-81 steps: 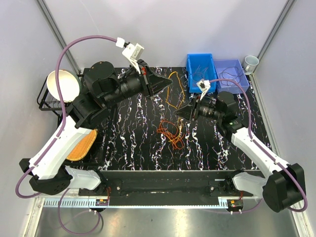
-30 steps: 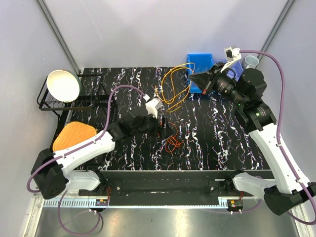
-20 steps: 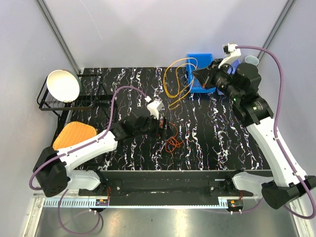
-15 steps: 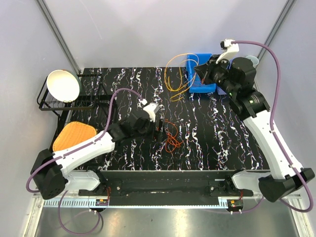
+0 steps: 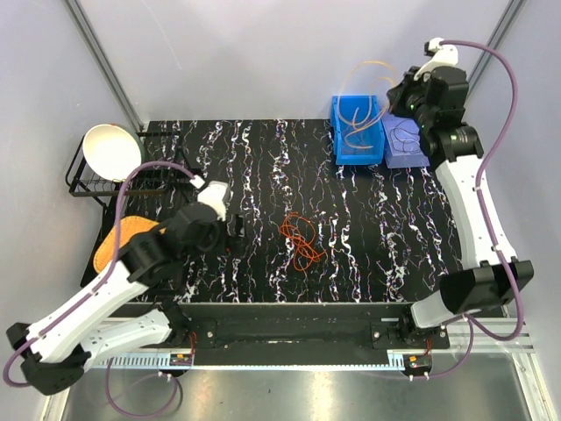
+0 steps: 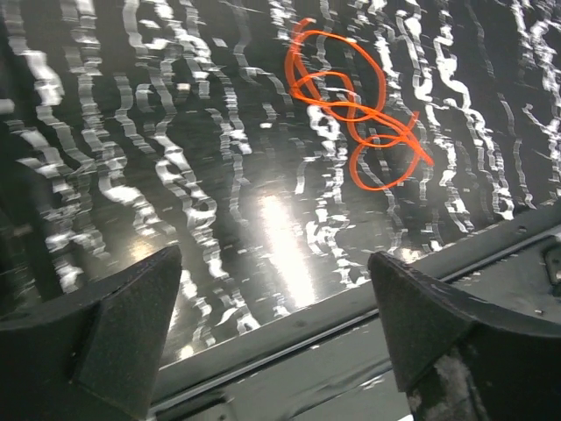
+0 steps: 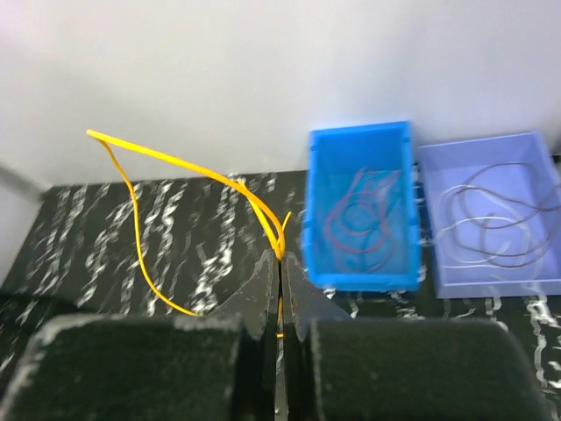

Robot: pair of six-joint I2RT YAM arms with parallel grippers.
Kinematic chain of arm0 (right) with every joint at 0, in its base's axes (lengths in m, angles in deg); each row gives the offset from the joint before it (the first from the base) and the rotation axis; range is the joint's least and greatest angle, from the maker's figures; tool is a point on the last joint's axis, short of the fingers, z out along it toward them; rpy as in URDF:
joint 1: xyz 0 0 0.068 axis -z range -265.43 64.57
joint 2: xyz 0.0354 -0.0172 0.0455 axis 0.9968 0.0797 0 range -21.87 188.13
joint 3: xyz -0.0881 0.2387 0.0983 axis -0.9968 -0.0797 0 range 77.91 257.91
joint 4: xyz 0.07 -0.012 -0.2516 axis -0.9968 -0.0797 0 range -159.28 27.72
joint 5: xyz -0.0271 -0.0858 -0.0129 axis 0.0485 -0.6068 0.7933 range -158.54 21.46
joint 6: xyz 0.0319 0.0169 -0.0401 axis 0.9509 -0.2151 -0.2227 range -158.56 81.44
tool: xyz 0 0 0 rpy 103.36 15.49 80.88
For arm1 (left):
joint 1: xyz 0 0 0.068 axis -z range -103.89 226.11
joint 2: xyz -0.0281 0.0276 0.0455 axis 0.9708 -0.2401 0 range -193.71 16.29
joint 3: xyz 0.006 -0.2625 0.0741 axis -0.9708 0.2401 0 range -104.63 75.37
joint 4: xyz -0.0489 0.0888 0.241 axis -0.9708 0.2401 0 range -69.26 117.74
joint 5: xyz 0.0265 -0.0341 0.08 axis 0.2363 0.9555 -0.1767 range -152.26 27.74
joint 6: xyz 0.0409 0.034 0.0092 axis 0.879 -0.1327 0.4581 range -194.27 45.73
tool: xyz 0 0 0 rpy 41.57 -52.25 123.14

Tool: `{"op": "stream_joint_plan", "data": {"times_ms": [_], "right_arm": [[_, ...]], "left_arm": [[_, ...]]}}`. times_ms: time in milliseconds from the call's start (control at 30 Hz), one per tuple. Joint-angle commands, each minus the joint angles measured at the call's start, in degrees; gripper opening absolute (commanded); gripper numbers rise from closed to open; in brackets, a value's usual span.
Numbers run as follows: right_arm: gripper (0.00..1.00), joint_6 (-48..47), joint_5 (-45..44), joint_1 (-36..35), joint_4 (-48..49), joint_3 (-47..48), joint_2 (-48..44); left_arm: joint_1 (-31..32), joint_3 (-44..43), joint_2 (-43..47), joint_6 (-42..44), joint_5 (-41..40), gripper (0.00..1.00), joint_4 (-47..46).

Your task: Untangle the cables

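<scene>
On the left, the left gripper [image 6: 273, 263] hangs well above the table [image 5: 263, 158] with its jaws spread wide and nothing between them. To its right, out ahead of the fingers and a little toward the middle of the table, lies the orange-red cable [image 5: 302, 242], a small knot of overlapping loops resting flat on the marbled surface. Its long axis runs on a slant, from the far left down to the near right. The left arm is clearly the nearer one, so the next reach probably falls to it, and the cable looks best approached across that slant. Further right and far back, the right gripper [image 7: 281, 263] is raised high, its fingers pinched tight on the yellow-orange cable [image 7: 158, 155], which arcs out and dangles free in the air. Below it sit the blue bin [image 7: 359, 130], holding a coiled red cable [image 7: 351, 230], and beside that, the lilac bin [image 7: 491, 140], holding a dark cable [image 7: 491, 239].
</scene>
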Motion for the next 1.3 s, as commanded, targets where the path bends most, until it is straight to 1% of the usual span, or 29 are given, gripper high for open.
{"op": "stream_joint_plan", "data": {"times_ms": [0, 33, 233, 367, 400, 633, 733, 867, 1100, 1267], "right_arm": [[0.0, -2.02, -3.87, 3.25, 0.35, 6.52, 3.92], [0.0, -1.76, -3.96, 3.87, 0.35, 8.27, 4.71], [0.0, -2.02, -4.13, 7.03, -1.05, 16.09, 12.89], [0.0, -1.84, -4.66, 8.71, -1.67, 20.59, 17.72], [0.0, -1.93, -4.93, 10.19, -2.02, 21.64, 18.69], [0.0, -4.21, -8.44, 12.92, -3.78, 29.72, 25.19], [0.0, -4.13, -9.32, 14.15, -3.87, 31.84, 28.44], [0.0, -3.95, -10.11, 15.3, -3.95, 34.48, 33.71], [0.0, -4.04, -11.96, 16.88, -3.95, 40.63, 42.51], [0.0, -3.78, -12.49, 17.41, -4.22, 41.69, 47.87]], "left_arm": [[0.07, -2.69, 4.59, 2.65, -7.7, 0.96, 6.18], [-0.02, -2.87, 5.73, 2.92, -8.32, 0.99, 6.61], [-0.28, -1.99, 8.03, 4.15, -14.21, 0.99, 7.41], [-0.45, 0.38, 8.47, 3.63, -17.72, 0.99, 7.41], [-0.37, 0.65, 8.73, 3.36, -18.69, 0.99, 7.15], [-0.37, 4.87, 11.28, 5.38, -18.61, 0.99, 1.79], [-0.54, 5.39, 11.28, 5.2, -19.4, 0.99, 1.44], [-1.07, 5.75, 10.67, 5.55, -17.73, 0.99, 0.82], [-1.51, 5.92, 10.14, 5.82, -17.47, 0.99, 0.47], [-2.04, 6.1, 10.32, 6.08, -17.2, 0.99, 0.29]]}}
